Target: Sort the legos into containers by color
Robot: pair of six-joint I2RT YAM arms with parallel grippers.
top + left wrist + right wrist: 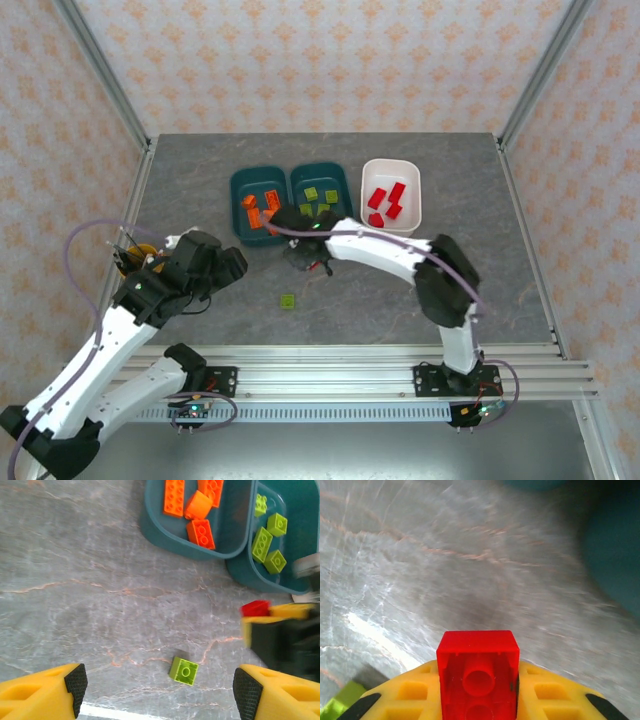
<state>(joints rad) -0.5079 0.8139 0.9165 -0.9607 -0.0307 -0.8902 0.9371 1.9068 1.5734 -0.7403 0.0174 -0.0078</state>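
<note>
A red brick (477, 672) sits clamped between the yellow fingers of my right gripper (477, 695), which is shut on it above the table, just in front of the two teal bins. In the top view that gripper (305, 252) hangs near the bins' front edges. One yellow-green brick (183, 670) lies loose on the table (288, 299). My left gripper (161, 692) stands open above and short of it, empty. The left teal bin (240, 205) holds orange bricks (200, 532). The middle teal bin (345, 190) holds yellow-green bricks (261, 544). The white bin (415, 195) holds red bricks (385, 198).
A small yellow cup (135, 258) with dark items stands at the left, beside my left arm. Aluminium frame posts (110, 85) rise at the table's back corners. The grey marbled table (450, 280) is open at the front right.
</note>
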